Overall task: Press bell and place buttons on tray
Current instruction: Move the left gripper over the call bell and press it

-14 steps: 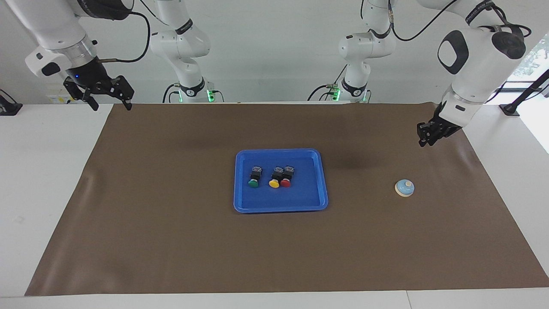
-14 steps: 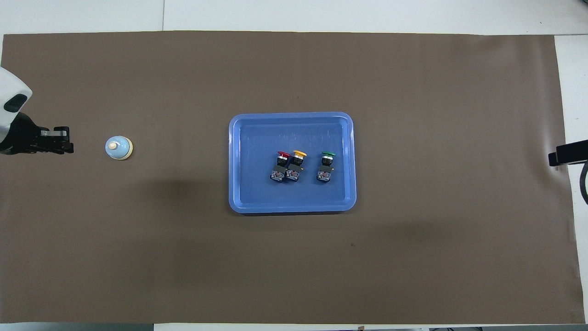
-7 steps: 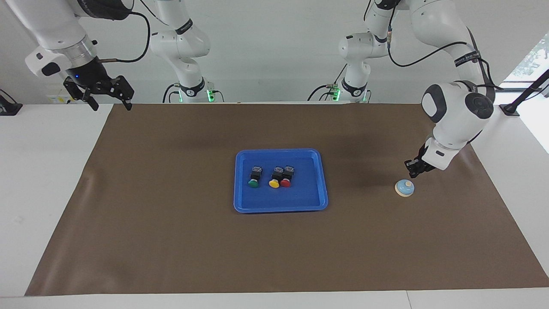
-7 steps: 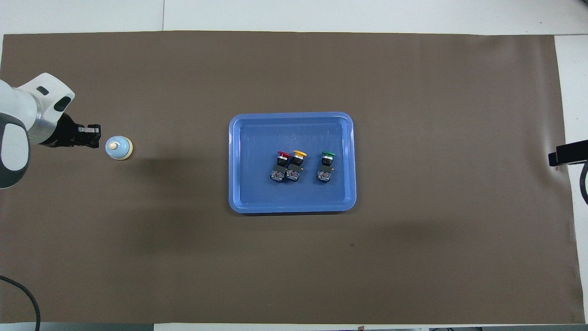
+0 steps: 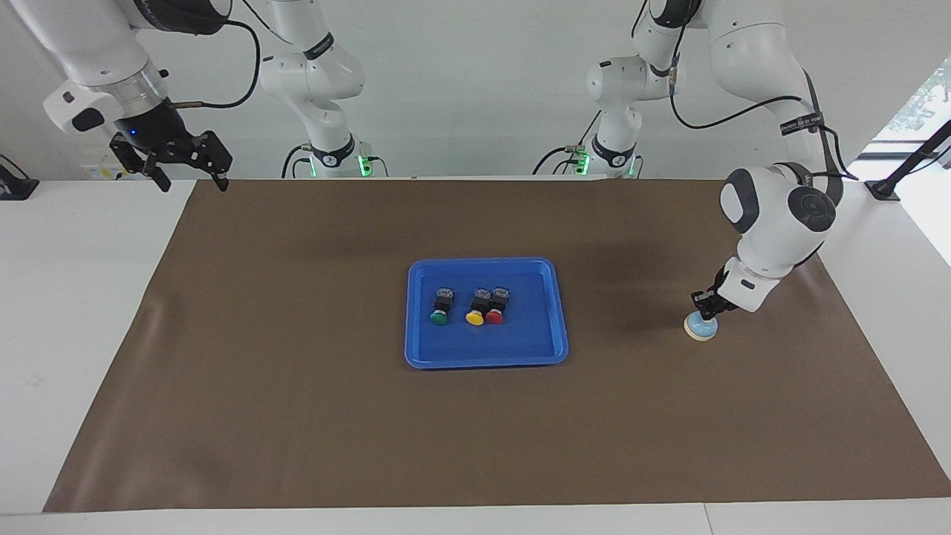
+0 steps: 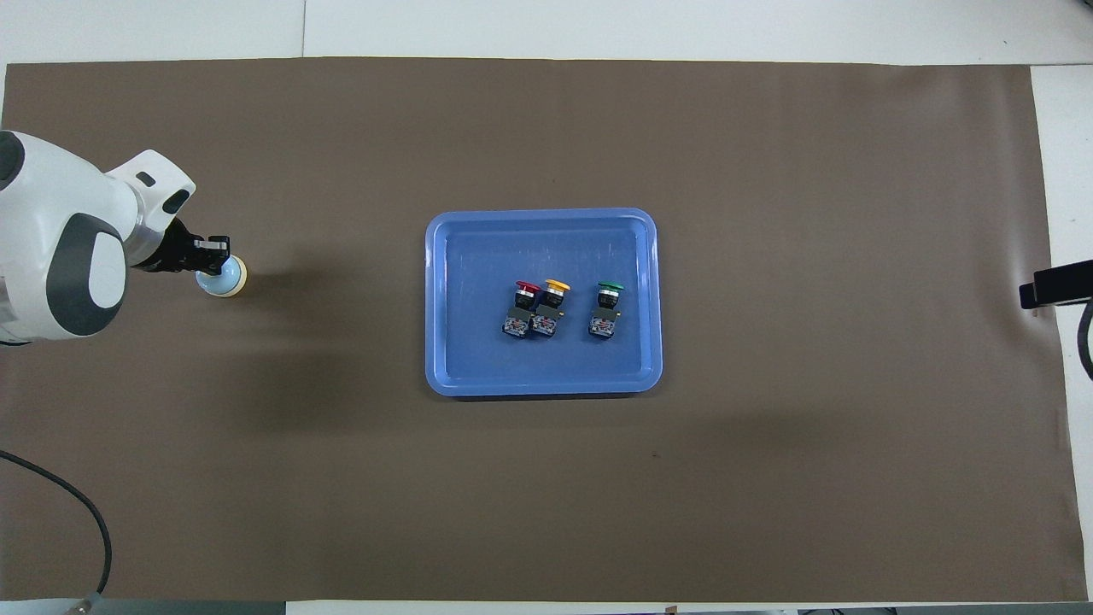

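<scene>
Brown mat (image 5: pixel 297 416) bare around bell (image 5: pixel 699 328); closed, empty left pincer (image 5: pixel 704 307) atop it.

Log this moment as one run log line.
left tool: shut, on bell | right tool: open, waiting | buttons: in tray

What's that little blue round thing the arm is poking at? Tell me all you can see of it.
It is the bell: a small light-blue dome on a cream base rim, smooth and glossy. It sits upright on the brown mat, toward the left arm's end of the table, well apart from the tray. The left gripper, shut, is down on its top and hides the middle of the dome. Nothing else touches it.
</scene>
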`<state>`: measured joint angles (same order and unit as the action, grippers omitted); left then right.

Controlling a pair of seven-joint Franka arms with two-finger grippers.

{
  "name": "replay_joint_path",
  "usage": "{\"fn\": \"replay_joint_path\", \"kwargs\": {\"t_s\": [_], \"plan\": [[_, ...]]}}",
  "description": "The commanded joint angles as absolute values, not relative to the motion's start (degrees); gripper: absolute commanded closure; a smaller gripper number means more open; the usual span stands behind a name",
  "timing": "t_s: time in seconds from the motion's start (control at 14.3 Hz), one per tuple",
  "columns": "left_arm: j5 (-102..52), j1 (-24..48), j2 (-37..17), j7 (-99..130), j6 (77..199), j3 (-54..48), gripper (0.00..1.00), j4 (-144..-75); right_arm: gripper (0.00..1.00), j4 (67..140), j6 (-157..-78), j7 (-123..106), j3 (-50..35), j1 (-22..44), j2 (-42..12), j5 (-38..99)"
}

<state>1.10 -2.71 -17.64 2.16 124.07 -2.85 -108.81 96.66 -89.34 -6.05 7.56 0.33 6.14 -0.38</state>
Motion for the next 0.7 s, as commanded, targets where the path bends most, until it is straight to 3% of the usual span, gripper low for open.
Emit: {"fn": "replay_joint_path", "kwargs": {"t_s": [0.0, 0.63], "plan": [[2.72, -2.29, -18.28, 2.11, 123.59, -2.46, 1.0, -108.29, 0.0, 96.24, -88.42, -5.98, 7.21, 0.0, 6.06, -1.23], [2.55, -1.93, -15.13, 2.29, 99.43, -2.9, 1.0, -92.21, 0.0, 96.24, -88.33, -5.98, 7.21, 0.0, 6.06, -1.23]]}}
